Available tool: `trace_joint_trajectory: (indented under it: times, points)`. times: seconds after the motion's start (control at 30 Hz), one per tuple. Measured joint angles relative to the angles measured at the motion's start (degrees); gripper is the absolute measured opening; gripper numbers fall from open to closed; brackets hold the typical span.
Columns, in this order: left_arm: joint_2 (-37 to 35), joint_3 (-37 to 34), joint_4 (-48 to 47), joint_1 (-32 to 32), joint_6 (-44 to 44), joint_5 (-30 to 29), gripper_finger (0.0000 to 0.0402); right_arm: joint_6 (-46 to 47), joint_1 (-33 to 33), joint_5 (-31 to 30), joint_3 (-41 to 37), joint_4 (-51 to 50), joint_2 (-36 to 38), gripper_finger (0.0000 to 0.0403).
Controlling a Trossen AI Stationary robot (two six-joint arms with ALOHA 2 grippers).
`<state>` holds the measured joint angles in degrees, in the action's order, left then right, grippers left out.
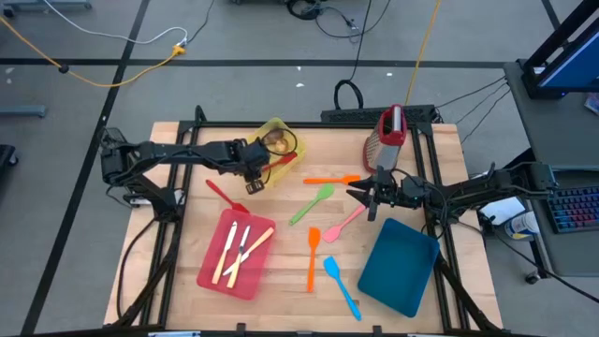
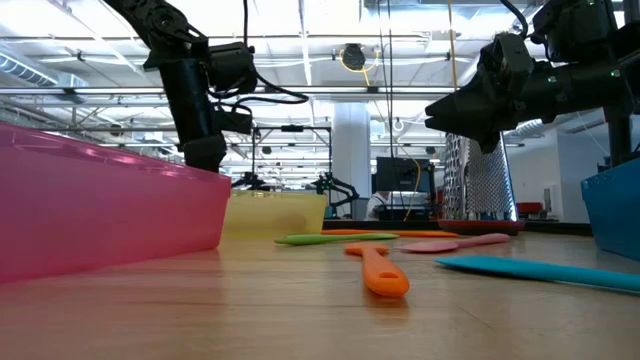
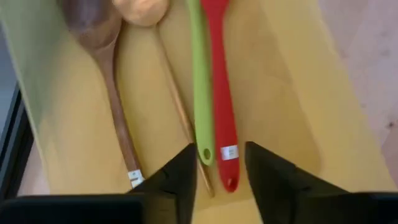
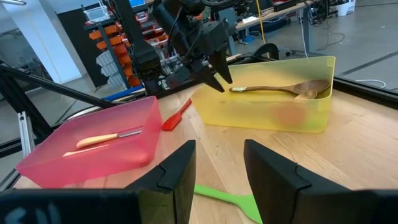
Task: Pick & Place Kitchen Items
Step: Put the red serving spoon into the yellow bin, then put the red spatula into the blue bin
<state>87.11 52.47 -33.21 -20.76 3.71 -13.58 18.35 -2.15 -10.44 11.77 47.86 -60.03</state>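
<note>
Utensils lie in three places: pale-handled cutlery in the pink tray, spoons under the left gripper, parted and empty, over the yellow tray; spatulas beside the right gripper, also parted, empty.

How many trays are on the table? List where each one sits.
3. The yellow tray sits back centre, the pink-red tray front left, the blue tray front right. None appears hidden.
</note>
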Motion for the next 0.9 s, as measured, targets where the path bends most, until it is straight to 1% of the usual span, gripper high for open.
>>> trace_joint_trajectory:
  times: [0.13,0.2,0.3,0.4,0.47,0.53,0.73,0.83,0.9]
  points:
    - [0.0,0.0,0.15,0.67,4.75,-0.35,0.0188,0.22,0.0,0.0,0.0,0.29,0.0,0.0132]
    - [0.0,0.01,-0.02,1.1,5.25,-2.69,0.0203,0.33,0.0,0.0,0.0,0.31,0.0,0.0132]
    - [-0.73,0.84,-3.21,2.42,7.43,-5.72,0.021,0.44,0.0,0.0,0.0,0.3,0.0,0.0132]
    - [-1.91,3.56,-9.52,4.25,9.9,-10.74,0.0211,0.72,0.0,0.0,0.0,0.51,0.0,0.0132]
    - [-3.02,5.23,-15.23,5.03,9.37,-12.43,0.0212,1.4,0.0,0.0,0.0,0.73,0.0,0.0132]
    - [-4.11,6.88,-20.45,5.84,7.48,-11.98,0.0212,1.86,0.0,-0.02,0.0,0.73,0.0,0.0132]
    - [-6.66,6.6,-33.31,6.58,1.84,-2.5,0.0212,1.86,0.0,-0.02,0.0,1.44,-0.02,0.0132]
    - [-7.04,4.69,-35.78,6.54,0.7,-1.73,0.0212,1.97,0.0,-0.02,0.02,2.32,-0.01,0.0132]
    - [-6.84,2.27,-35.9,6.47,1.92,-0.65,0.0212,1.87,0.0,-0.02,0.02,2.95,-0.02,0.0132]
